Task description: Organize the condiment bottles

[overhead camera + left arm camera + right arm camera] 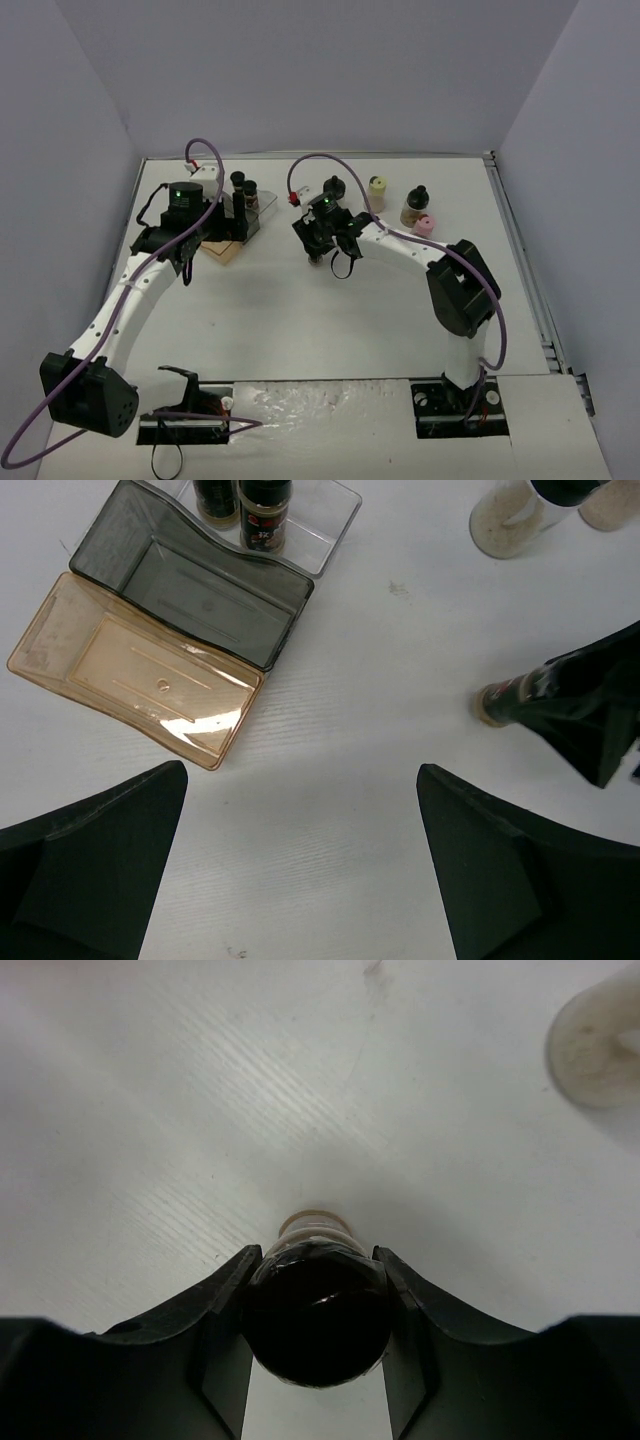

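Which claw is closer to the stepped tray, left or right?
Left. The left claw hovers just beside the tray; the right claw is farther right, gripping a black-capped bottle.

I read the left arm [130, 290] stretched forward along the left side, wrist turned toward table centre, camera looking down. Left gripper [302, 772] has its jaws wide apart. Right arm [400, 245] is bent sharply at the elbow and reaches leftward to mid-table. Right gripper [318, 1260] points down, both fingers pressed against the cap of a black-capped jar [318, 1325].
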